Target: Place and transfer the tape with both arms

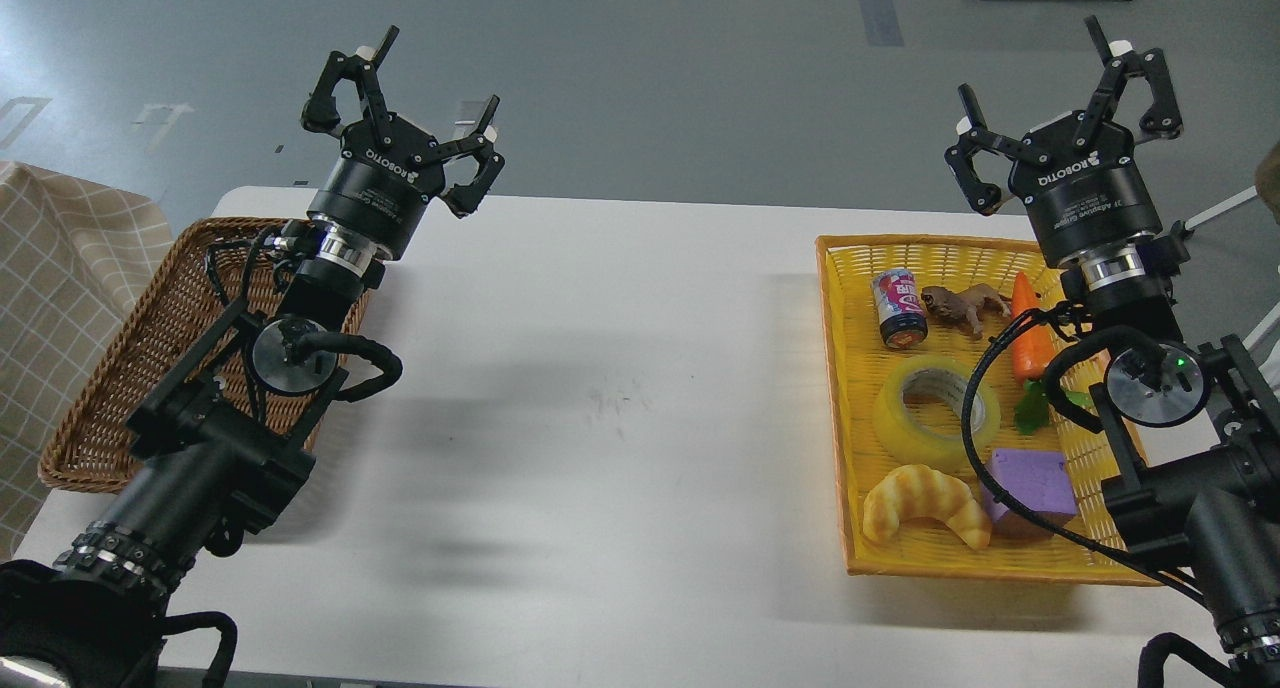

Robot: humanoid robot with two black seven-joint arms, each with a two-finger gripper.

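The tape [935, 413], a wide translucent yellow roll with a grey-white core, lies flat in the middle of the yellow basket [850, 368] at the right. My right gripper [1062, 93] is open and empty, raised above the basket's far right corner, well beyond the tape. My left gripper [420, 98] is open and empty, raised above the far end of the brown wicker basket [110, 408] at the left. Both grippers point away from me, fingers spread.
The yellow basket also holds a small can [898, 308], a brown toy animal [965, 306], a carrot toy [1030, 333], a croissant toy [925, 505] and a purple block [1030, 480]. A white table [600, 418] lies between the baskets. A checked cloth [60, 298] hangs at far left.
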